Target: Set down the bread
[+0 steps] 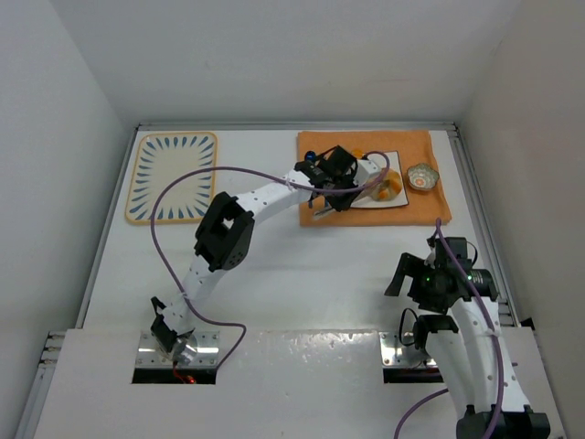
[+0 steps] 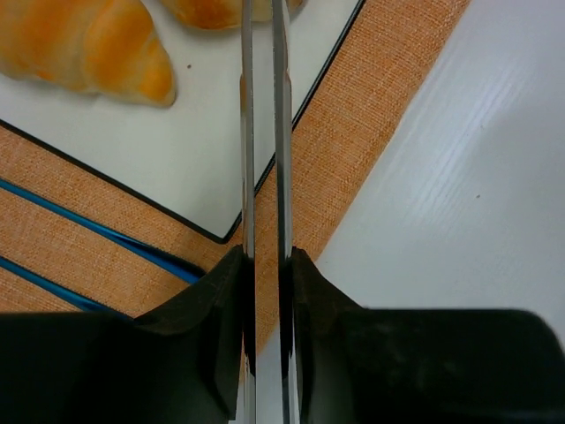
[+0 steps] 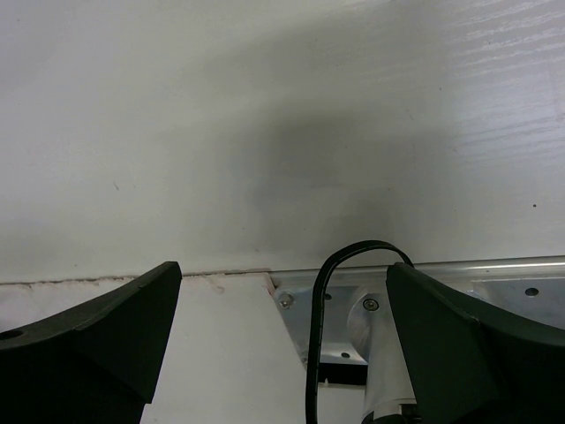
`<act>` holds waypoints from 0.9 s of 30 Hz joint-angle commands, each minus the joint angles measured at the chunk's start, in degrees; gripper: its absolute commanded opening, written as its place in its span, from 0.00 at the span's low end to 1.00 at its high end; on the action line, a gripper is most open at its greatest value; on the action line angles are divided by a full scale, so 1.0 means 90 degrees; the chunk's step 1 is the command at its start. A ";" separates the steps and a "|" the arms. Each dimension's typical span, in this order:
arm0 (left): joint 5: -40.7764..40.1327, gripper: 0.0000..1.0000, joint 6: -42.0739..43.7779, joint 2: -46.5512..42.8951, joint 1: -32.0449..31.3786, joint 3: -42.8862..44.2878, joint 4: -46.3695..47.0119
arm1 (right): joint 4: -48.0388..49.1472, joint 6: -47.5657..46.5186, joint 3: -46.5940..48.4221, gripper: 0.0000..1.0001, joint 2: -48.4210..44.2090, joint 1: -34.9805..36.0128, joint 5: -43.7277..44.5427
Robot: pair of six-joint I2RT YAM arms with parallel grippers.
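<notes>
The bread lies on a white black-rimmed plate [image 1: 395, 201] on an orange mat [image 1: 411, 146]. In the left wrist view the ridged croissant [image 2: 88, 44] is at the top left and the edge of the round bun [image 2: 212, 9] is at the top. From above, only a golden-orange patch of bread [image 1: 389, 187] shows beside the arm. My left gripper [image 1: 340, 187] [image 2: 265, 256] is over the plate's near-left corner, shut on thin metal tongs [image 2: 282, 132] whose blades point towards the bun. My right gripper [image 1: 430, 274] [image 3: 282, 353] is open and empty, low near its own base.
A small patterned bowl [image 1: 421, 176] sits on the mat right of the plate. A blue-patterned tray [image 1: 172, 176] lies at the far left. Two thin blue strips [image 2: 79, 225] lie on the mat beside the plate [image 2: 177, 150]. Walls enclose the table.
</notes>
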 commanded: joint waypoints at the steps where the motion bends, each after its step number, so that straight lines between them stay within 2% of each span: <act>1: 0.0026 0.30 0.0053 -0.0533 -0.0096 0.0007 0.0278 | 0.0000 -0.0043 0.0247 1.00 -0.0023 -0.0037 0.0035; 3: 0.0026 0.44 0.0053 -0.0533 -0.0096 0.0007 0.0278 | 0.0009 -0.0043 0.0248 1.00 -0.0014 -0.0037 0.0016; 6: 0.0084 0.51 0.0053 -0.0669 -0.0096 0.0163 0.0220 | -0.0001 -0.0053 0.0238 1.00 -0.0004 -0.0037 -0.0043; 11: 0.0143 0.56 0.0189 -0.0797 -0.0096 0.0836 0.0005 | 0.0068 -0.0063 0.0179 1.00 0.0035 -0.0037 -0.0121; 15: 0.0260 0.56 0.0073 -0.1148 -0.0028 0.1061 -0.0141 | 0.0068 -0.0092 0.0199 1.00 0.0074 -0.0037 -0.0160; 20: 0.0427 0.56 -0.0357 -0.1743 0.0614 0.1120 -0.0444 | 0.0117 -0.0073 0.0228 1.00 0.0006 -0.0027 -0.0189; 22: 0.0398 0.56 -0.0562 -0.2182 0.0898 0.0848 -0.0513 | 0.0117 -0.0073 0.0267 1.00 -0.0033 -0.0037 -0.0209; 24: 0.0145 0.56 -0.0844 -0.2698 0.1619 -0.0075 -0.0591 | 0.0146 -0.0005 0.0286 1.00 -0.0082 -0.0027 -0.0248; 25: 0.0018 0.56 -0.0962 -0.2865 0.1623 -0.0081 -0.0591 | 0.0156 -0.0004 0.0287 1.00 -0.0082 -0.0037 -0.0258; 27: -0.0255 0.57 -0.1409 -0.3313 0.2205 -0.1093 -0.0427 | 0.0195 0.0083 0.0296 1.00 -0.0160 -0.0037 -0.0306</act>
